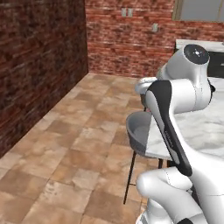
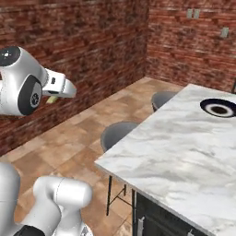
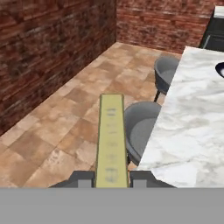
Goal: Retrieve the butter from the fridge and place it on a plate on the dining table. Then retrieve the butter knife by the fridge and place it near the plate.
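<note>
In the hand view the butter (image 3: 111,135), a long pale yellow stick, runs straight away from the camera, and my gripper (image 3: 111,177) is shut on its near end. In the right base view a bit of the butter (image 2: 51,99) peeks out under the white hand, held high over the tiled floor, left of the dining table (image 2: 184,152). The plate (image 2: 219,108), with a dark rim and a white ring, lies on the far part of the marble top. Its edge (image 3: 220,69) shows at the right border of the hand view. The fridge and the butter knife are out of view.
Two grey stools (image 2: 120,133) (image 2: 163,97) stand along the table's left side, over tiled floor (image 1: 65,153). Red brick walls (image 1: 39,57) close off the left and the back. A dark counter unit (image 3: 214,30) stands beyond the table's far end.
</note>
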Available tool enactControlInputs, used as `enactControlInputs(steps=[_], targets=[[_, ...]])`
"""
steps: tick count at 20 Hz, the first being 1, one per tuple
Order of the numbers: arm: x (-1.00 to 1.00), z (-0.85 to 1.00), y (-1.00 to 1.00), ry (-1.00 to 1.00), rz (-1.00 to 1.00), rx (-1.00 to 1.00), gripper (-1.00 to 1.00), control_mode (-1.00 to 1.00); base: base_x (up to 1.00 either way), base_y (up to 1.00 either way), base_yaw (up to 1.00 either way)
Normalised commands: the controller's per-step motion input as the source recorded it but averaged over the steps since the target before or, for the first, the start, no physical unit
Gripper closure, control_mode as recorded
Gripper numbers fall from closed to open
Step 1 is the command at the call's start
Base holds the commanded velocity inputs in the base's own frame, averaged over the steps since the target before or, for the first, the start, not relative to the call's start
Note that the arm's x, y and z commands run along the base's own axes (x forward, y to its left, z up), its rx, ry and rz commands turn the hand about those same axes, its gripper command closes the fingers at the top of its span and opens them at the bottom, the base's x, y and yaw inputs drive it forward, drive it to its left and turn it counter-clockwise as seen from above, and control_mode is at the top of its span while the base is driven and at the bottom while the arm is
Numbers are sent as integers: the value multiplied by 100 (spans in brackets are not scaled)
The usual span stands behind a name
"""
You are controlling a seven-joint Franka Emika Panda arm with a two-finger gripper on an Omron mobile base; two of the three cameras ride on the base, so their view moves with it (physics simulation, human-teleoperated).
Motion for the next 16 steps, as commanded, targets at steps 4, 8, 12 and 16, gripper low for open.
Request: enactControlInputs(steps=[4, 8, 12, 16], targets=[[0, 0, 0, 0, 0, 0, 100, 100, 64, 98, -68], [0, 0, 0, 0, 0, 0, 100, 100, 61, 96, -70], [0, 0, 0, 0, 0, 0, 100, 100, 60, 95, -70], [0, 0, 0, 0, 0, 0, 100, 100, 65, 97, -69]])
